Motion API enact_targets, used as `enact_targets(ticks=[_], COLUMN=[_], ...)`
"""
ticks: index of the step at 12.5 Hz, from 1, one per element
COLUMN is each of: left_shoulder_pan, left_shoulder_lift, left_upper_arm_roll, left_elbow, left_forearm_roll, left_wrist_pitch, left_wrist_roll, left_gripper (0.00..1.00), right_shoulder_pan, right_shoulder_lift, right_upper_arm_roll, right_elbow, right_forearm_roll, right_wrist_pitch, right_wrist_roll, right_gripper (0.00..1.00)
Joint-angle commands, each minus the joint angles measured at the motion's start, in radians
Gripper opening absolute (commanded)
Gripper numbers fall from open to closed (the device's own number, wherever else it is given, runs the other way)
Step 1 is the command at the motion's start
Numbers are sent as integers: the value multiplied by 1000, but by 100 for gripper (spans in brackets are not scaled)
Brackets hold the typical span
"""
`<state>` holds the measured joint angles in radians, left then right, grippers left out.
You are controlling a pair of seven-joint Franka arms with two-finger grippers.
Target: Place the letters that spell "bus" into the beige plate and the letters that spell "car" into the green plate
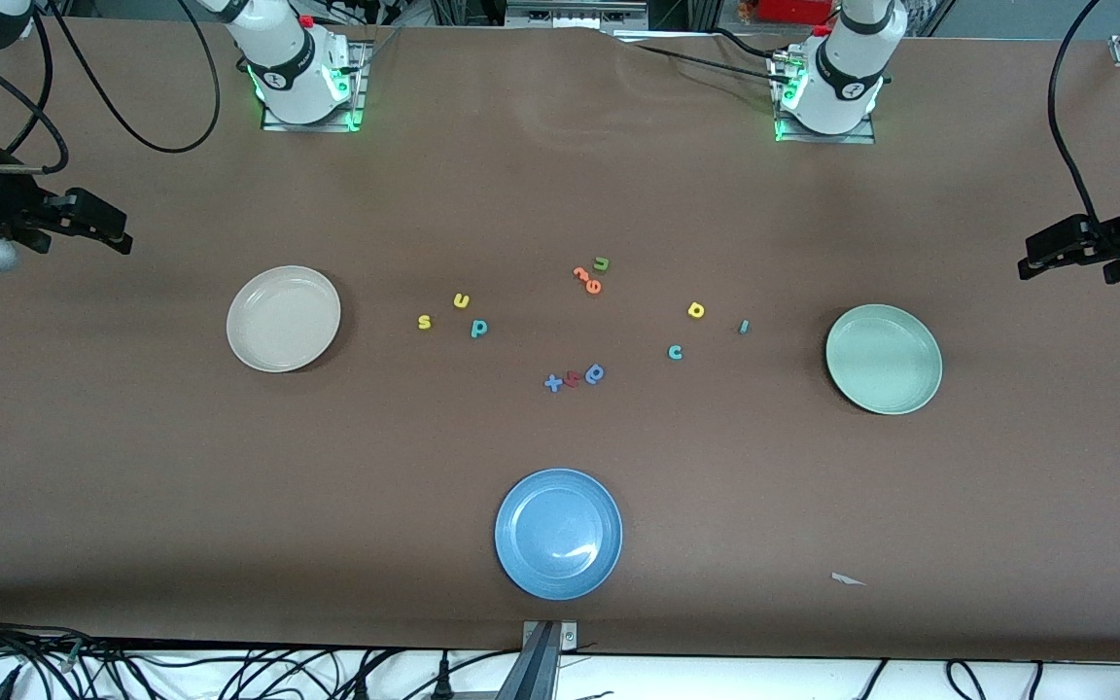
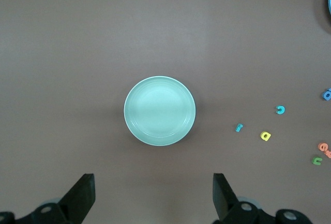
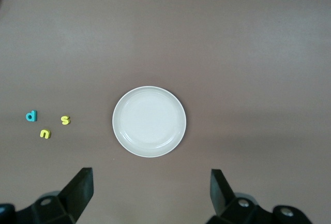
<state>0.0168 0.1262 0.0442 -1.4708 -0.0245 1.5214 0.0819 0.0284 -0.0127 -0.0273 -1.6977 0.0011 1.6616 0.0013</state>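
The beige plate (image 1: 284,318) (image 3: 149,121) lies empty toward the right arm's end. Beside it on the table are the yellow "s" (image 1: 424,322) (image 3: 65,120), the yellow "u" (image 1: 461,300) (image 3: 45,134) and the teal "p" (image 1: 478,329) (image 3: 31,116). The green plate (image 1: 884,358) (image 2: 160,110) lies empty toward the left arm's end, with the teal "c" (image 1: 675,352) (image 2: 280,110), yellow "a" (image 1: 696,310) (image 2: 265,136) and thin teal "r" (image 1: 743,327) (image 2: 238,128) beside it. My right gripper (image 1: 118,231) (image 3: 151,190) hangs open high above the beige plate's end. My left gripper (image 1: 1032,258) (image 2: 154,193) hangs open high above the green plate's end.
A blue plate (image 1: 558,533) sits near the table's front edge. Mid-table lie orange letters (image 1: 586,279) with a green "u" (image 1: 602,263). Nearer the camera lie a blue cross (image 1: 552,383), a red letter (image 1: 572,378) and a blue round-bowled letter (image 1: 595,373). A white scrap (image 1: 847,579) lies on the table.
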Motion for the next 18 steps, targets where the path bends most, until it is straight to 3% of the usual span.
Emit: enact_targets(ticks=[1,18], left_shoulder_pan=[-3,-3], left_shoulder_lift=[0,9], left_upper_arm_roll=[0,0], left_elbow=[4,7], left_forearm_roll=[-12,-12], left_wrist_pitch=[-9,-4], left_wrist_roll=[4,4], left_gripper=[100,100], right_shoulder_pan=[2,5], right_shoulder_lift=[-3,-6], right_upper_arm_roll=[1,4], right_elbow=[9,9], right_forearm_roll=[-4,-7], right_wrist_pitch=[-13,-14], right_wrist_roll=[0,-6], right_gripper=[100,100])
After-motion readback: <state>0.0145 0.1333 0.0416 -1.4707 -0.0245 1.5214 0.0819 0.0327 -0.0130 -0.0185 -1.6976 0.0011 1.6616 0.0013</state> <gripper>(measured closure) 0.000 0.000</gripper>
